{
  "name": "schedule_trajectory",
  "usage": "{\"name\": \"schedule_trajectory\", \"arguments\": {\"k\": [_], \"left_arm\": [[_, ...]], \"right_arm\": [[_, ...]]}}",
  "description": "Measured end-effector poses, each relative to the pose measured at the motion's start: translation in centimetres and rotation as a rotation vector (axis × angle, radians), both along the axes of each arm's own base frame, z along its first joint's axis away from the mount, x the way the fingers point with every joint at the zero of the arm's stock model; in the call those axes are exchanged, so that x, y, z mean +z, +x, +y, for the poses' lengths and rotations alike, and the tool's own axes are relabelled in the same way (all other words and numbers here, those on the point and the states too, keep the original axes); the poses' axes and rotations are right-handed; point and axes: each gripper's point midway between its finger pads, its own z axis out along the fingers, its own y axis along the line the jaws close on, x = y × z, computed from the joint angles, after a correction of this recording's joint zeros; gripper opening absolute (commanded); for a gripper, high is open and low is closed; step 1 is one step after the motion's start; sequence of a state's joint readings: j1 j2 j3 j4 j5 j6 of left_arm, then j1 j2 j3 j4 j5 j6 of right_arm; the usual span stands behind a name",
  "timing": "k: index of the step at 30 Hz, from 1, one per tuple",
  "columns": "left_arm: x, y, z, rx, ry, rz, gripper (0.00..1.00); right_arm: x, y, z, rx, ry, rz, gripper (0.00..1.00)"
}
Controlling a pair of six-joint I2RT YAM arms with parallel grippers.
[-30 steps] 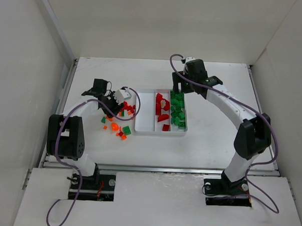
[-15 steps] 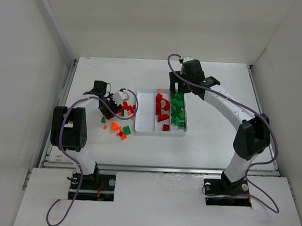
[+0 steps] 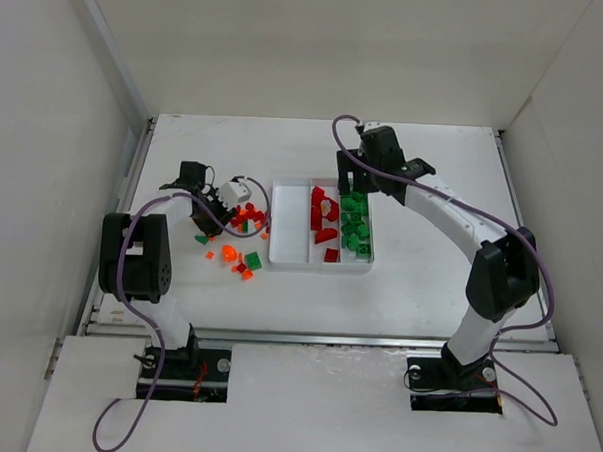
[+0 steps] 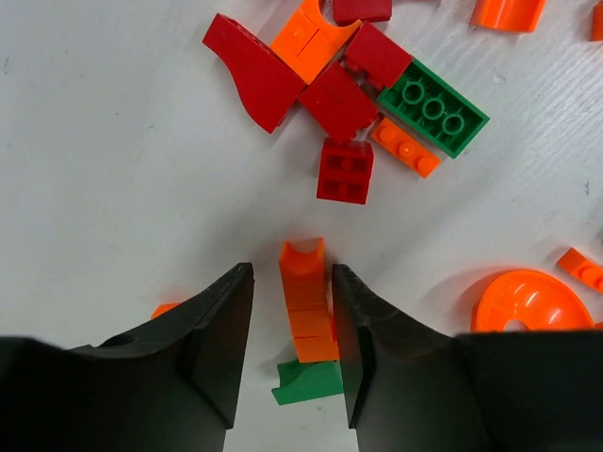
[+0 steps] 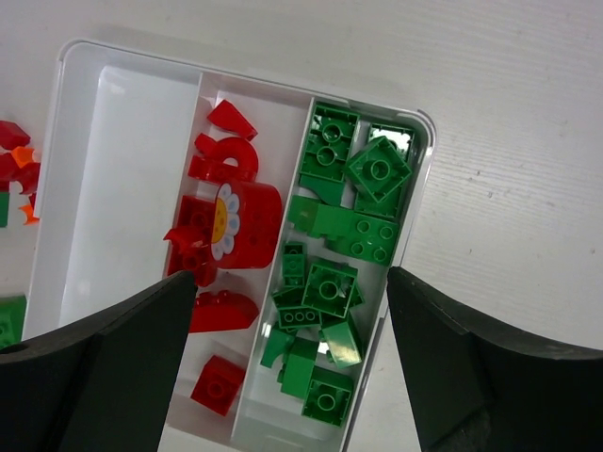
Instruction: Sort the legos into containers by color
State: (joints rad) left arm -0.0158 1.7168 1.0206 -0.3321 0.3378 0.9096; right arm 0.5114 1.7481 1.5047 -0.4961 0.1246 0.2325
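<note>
The white tray (image 3: 280, 260) has three long compartments: the left one (image 5: 122, 188) is bare, the middle holds red legos (image 5: 221, 226), the right holds green legos (image 5: 330, 282). Loose red, orange and green legos (image 3: 239, 233) lie on the table left of the tray. My left gripper (image 4: 292, 273) is low over this pile (image 3: 205, 224). It is narrowly open, its fingers either side of an orange piece (image 4: 306, 301) that lies on the table, with a green piece (image 4: 306, 381) just beside it. My right gripper (image 5: 292, 281) is wide open and empty above the green compartment (image 3: 351, 183).
Near the left fingers lie a red square brick (image 4: 344, 171), a green flat brick (image 4: 433, 105) and an orange ring (image 4: 530, 301). White walls enclose the table on three sides.
My left gripper has moved left over the loose pile and now straddles the orange piece. My right gripper has shifted slightly left above the tray's far end.
</note>
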Motion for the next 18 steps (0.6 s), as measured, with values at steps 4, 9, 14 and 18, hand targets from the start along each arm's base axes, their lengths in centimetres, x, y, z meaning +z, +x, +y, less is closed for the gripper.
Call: {"name": "schedule_trajectory", "arguments": {"k": [4,9,14,18], "left_arm": [[0.1,-0.3,0.2,0.014,0.0,0.01,0.38],[0.2,-0.6,0.5,0.014,0.015,0.018,0.28],[0.2,-0.8,0.6,0.01,0.02,0.017,0.0],[0.2,-1.0,0.3,0.007,0.004,0.027,0.0]], "right_arm": [[0.1,-0.2,0.3,0.007,0.001,-0.002,0.88],[-0.2,-0.3,0.0,-0.001,-0.009,-0.001,0.88],[-0.2,-0.3,-0.2,-0.01,-0.015,-0.005,0.88],[-0.3,-0.5,-0.4,-0.011,-0.019,-0.003,0.88]]}}
